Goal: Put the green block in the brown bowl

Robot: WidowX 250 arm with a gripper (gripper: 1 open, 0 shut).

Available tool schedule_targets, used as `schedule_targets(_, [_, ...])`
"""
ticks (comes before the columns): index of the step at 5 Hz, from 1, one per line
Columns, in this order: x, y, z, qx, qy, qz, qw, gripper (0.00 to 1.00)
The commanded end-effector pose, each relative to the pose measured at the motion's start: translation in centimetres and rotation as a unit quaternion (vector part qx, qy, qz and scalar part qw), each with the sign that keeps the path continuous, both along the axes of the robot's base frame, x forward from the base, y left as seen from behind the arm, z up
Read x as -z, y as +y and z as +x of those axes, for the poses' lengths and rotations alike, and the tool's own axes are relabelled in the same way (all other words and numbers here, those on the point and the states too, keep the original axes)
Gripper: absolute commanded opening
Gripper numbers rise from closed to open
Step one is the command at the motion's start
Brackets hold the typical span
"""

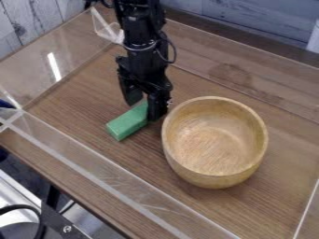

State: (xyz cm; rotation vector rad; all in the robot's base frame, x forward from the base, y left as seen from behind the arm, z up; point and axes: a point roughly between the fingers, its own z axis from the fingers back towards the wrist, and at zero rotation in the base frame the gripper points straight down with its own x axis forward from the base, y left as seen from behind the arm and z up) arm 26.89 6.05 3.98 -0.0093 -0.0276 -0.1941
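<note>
The gripper (145,103) pointed straight down, its jaws apart and released, gripping nothing. The green block (126,123) lay on the wooden table (75,93) just below and in front of the fingertips; whether they touched it was hard to tell. The brown bowl (215,140) stood near, to the right. The arm's upper part was cut off by the frame edge.
</note>
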Motion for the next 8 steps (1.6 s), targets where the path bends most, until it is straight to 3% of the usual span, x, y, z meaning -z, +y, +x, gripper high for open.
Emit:
schedule_targets(1, [-1.0,0.9,1.0,-0.016,-0.018,0.006,0.9997,1.0])
schedule_targets(3, [0.6,1.8,0.2,-0.004,0.002,0.044,0.999,1.0])
schedule_targets(4, [0.8,2.0,0.2,-0.009,-0.002,0.042,0.9991,0.0])
schedule_targets(5, [0.4,2.0,0.1,-0.016,-0.008,0.037,0.9991,0.0])
schedule_targets(8, [-2.4,2.1,0.6,-0.032,-0.016,0.089,0.9953,0.0])
